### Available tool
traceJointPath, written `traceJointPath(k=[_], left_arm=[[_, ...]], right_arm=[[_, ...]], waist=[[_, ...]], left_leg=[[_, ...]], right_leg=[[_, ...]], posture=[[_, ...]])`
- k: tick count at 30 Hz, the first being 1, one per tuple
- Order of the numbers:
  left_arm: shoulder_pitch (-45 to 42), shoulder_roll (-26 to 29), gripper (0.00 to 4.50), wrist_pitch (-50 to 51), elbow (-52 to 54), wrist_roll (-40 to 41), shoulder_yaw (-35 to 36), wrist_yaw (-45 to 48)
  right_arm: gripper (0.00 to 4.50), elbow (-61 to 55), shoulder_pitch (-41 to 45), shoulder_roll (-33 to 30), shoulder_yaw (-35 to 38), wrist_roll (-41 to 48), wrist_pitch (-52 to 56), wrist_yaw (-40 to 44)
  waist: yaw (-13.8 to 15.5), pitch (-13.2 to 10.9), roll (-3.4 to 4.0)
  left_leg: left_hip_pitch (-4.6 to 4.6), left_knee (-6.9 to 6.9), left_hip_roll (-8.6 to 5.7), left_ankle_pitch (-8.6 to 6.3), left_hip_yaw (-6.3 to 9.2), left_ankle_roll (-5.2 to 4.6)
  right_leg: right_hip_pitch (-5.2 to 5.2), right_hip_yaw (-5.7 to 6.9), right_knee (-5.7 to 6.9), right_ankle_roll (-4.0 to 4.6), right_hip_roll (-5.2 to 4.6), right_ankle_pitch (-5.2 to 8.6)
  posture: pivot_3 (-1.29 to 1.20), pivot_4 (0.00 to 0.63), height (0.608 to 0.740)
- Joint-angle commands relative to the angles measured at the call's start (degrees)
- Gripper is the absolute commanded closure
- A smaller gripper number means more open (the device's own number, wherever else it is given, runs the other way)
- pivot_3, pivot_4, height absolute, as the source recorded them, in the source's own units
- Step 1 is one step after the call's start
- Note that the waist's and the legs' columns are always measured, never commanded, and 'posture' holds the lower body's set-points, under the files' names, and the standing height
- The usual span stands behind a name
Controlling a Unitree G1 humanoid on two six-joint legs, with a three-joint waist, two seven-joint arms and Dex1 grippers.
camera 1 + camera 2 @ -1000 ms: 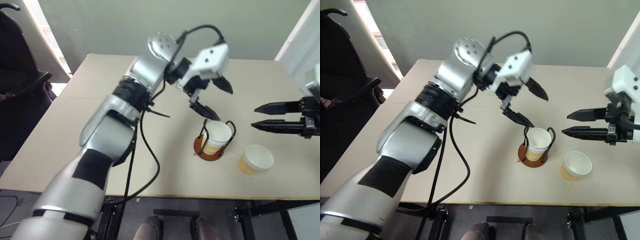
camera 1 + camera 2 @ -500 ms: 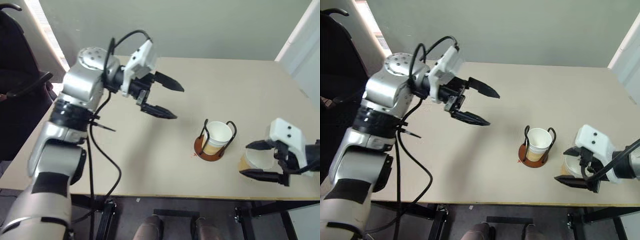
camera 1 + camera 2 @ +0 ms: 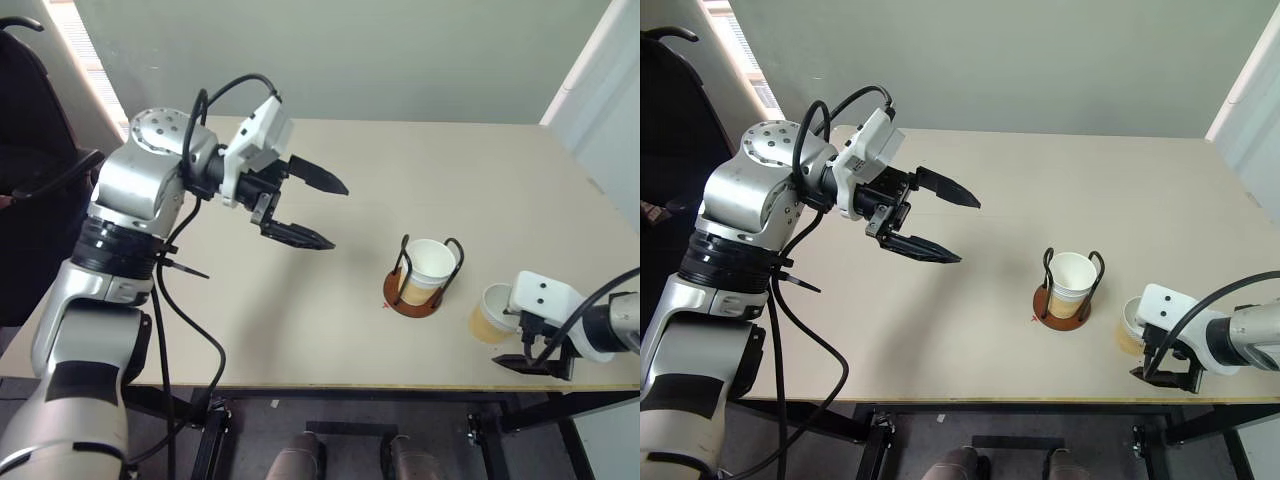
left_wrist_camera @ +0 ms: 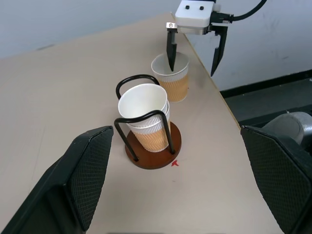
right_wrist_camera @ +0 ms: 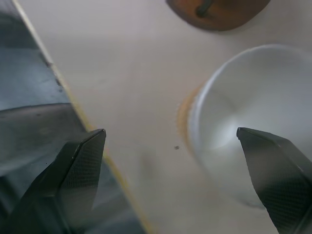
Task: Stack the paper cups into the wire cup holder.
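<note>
Wire cup holder (image 3: 412,295): upright on table (image 3: 300,330), nested paper cups (image 4: 144,105) inside; loose cup (image 4: 171,73) just beside it, awaiting stacking; right gripper (image 4: 193,46) spread wide, apparently straddling its rim; left gripper (image 3: 310,210) wide, empty, well apart.

holder: wire cup holder (image 4: 152,146) with stacked cups (image 4: 145,114) | loose cup (image 4: 173,78) beside it on desk (image 4: 58,97) | right gripper (image 4: 194,46) spread over loose cup

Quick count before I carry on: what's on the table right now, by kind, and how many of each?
Paper cups in the wire cup holder, nested: 2
Paper cups loose on the table: 1
Wire cup holders: 1
Total: 4 things
</note>
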State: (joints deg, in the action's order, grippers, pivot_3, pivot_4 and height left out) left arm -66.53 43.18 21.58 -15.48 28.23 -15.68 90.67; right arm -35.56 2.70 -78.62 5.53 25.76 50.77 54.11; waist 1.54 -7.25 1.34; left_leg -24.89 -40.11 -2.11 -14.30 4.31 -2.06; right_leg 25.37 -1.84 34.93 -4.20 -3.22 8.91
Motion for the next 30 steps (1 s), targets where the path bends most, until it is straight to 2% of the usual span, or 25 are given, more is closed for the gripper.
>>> traceJointPath(k=[1,5,11,15,18,22,26,30], left_arm=[[-0.4,0.1,0.0,0.0,1.7,-0.7,2.4,1.7],[0.1,0.2,0.0,0.2,2.3,-1.4,2.5,1.6],[1.2,0.5,0.0,-0.2,3.0,-1.5,3.3,1.6],[1.7,0.0,0.0,0.1,3.6,-1.4,3.8,1.0],[2.1,0.1,0.0,0.1,3.9,-1.4,4.0,1.2],[2.6,0.3,0.0,0.1,4.1,-1.4,4.1,1.7],[3.0,0.2,0.0,0.1,4.4,-1.4,3.9,1.8],[3.4,0.1,0.0,0.4,5.4,-1.3,4.0,1.8]], right_arm=[[0.03,0.7,3.8,0.6,-3.5,-2.1,-2.3,0.9],[0.89,2.2,6.1,1.0,-6.4,-4.4,-4.9,1.9],[2.99,2.7,6.6,0.8,-5.9,-4.8,-6.5,4.3],[4.42,4.1,7.9,-0.3,-1.8,-3.1,-7.7,8.1],[4.47,7.2,11.7,-2.5,1.3,-1.8,-8.3,11.8],[4.47,13.9,23.9,-5.4,1.4,-0.7,-11.2,17.0],[4.47,18.6,43.7,-3.5,-6.8,-2.4,-12.9,23.6],[4.47,20.0,58.7,4.0,-15.7,-5.2,-12.1,28.6]], waist=[[0.0,0.0,0.0],[0.0,0.0,0.0],[0.1,0.0,-0.01],[0.1,0.0,-0.01],[0.0,0.0,-0.01],[-0.1,0.0,-0.01],[-0.2,0.0,0.0],[-0.6,0.0,0.0]], left_leg=[[-0.01,0.01,0.0,0.01,0.0,-0.01],[-0.04,0.01,-0.01,0.06,-0.01,0.07],[-0.07,0.02,-0.01,0.02,-0.01,0.08],[-0.07,0.04,-0.01,-0.02,0.0,0.12],[-0.1,0.04,-0.02,-0.04,-0.02,0.14],[-0.09,0.07,-0.02,-0.09,0.0,0.19],[-0.09,0.12,0.0,-0.12,0.06,0.21],[-0.09,0.13,0.02,-0.15,0.15,0.15]], right_leg=[[0.01,0.01,-0.01,0.0,0.0,0.0],[0.01,0.01,-0.07,-0.03,-0.01,0.02],[0.01,0.01,-0.12,-0.07,-0.03,0.05],[0.02,0.01,-0.12,-0.07,-0.03,0.13],[0.04,-0.01,-0.15,-0.06,-0.03,0.14],[0.08,-0.01,-0.12,0.0,-0.02,0.16],[0.15,0.02,-0.06,0.1,0.0,0.22],[0.17,0.11,-0.04,0.16,0.05,0.25]], posture=[[0.0,0.15,0.74],[0.0,0.15,0.74],[0.0,0.15,0.74],[0.0,0.15,0.74],[0.0,0.15,0.74],[0.0,0.15,0.74],[0.0,0.15,0.74],[0.0,0.15,0.74]])
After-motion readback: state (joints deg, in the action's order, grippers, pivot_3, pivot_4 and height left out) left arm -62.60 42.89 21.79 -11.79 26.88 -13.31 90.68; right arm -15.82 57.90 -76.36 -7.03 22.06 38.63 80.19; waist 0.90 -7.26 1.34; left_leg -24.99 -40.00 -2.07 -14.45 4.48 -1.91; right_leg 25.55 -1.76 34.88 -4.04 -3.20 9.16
